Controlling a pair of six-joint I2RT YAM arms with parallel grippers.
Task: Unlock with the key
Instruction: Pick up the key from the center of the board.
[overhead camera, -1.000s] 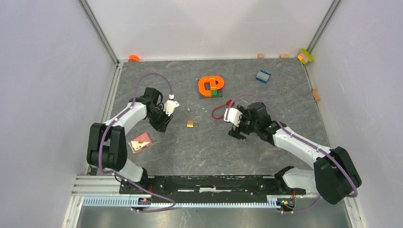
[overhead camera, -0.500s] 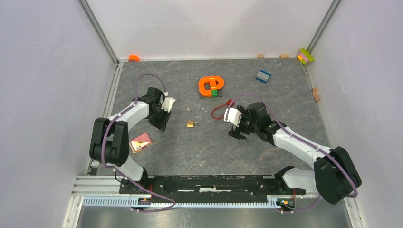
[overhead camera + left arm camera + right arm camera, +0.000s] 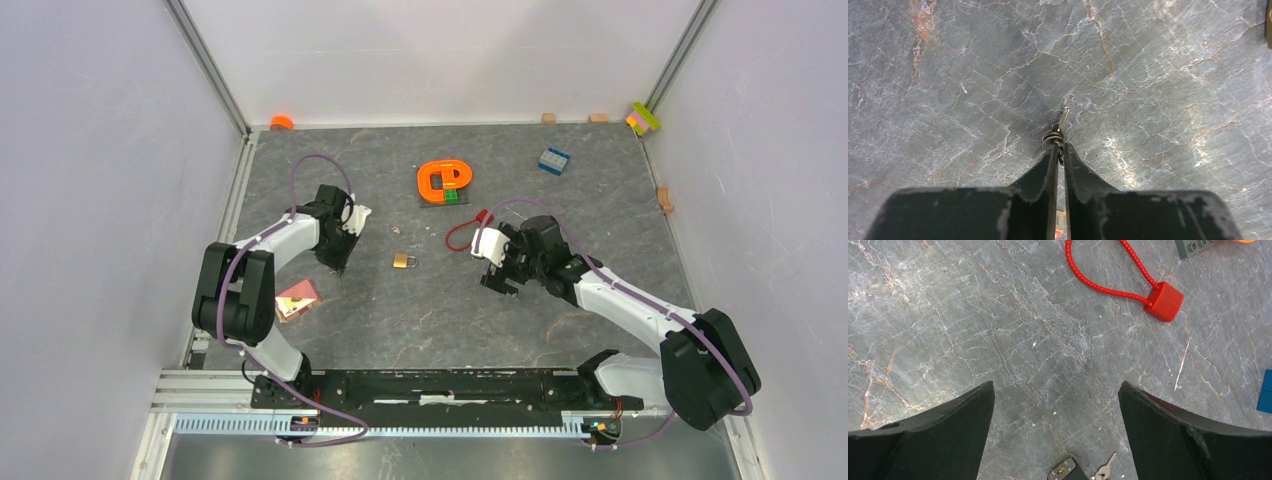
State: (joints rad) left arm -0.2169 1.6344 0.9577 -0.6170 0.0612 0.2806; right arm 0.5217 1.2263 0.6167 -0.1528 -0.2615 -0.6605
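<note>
Now | step: key pickup | left hand (image 3: 1059,150) pinched shut on key (image 3: 1063,116), low on tabletop (image 3: 1158,70) | right hand (image 3: 1056,387) wide open, empty | padlock (image 3: 403,261) lies between both hands | next, I reckon: lift key, line up with keyhole

Robot lab cell, white panel walls (image 3: 100,150), aluminium rail (image 3: 200,386), slate-look tabletop (image 3: 420,320).

The fingers (image 3: 1042,172) hide most of the key (image 3: 1062,119).

Dark grey marbled table (image 3: 450,320) veined in white and rust, brass-gold padlock (image 3: 403,261), silver key (image 3: 1063,118), bright red beaded cable lock (image 3: 1164,301), orange-and-green block (image 3: 443,181), blue studded brick (image 3: 553,160), red-and-tan card (image 3: 296,299).
</note>
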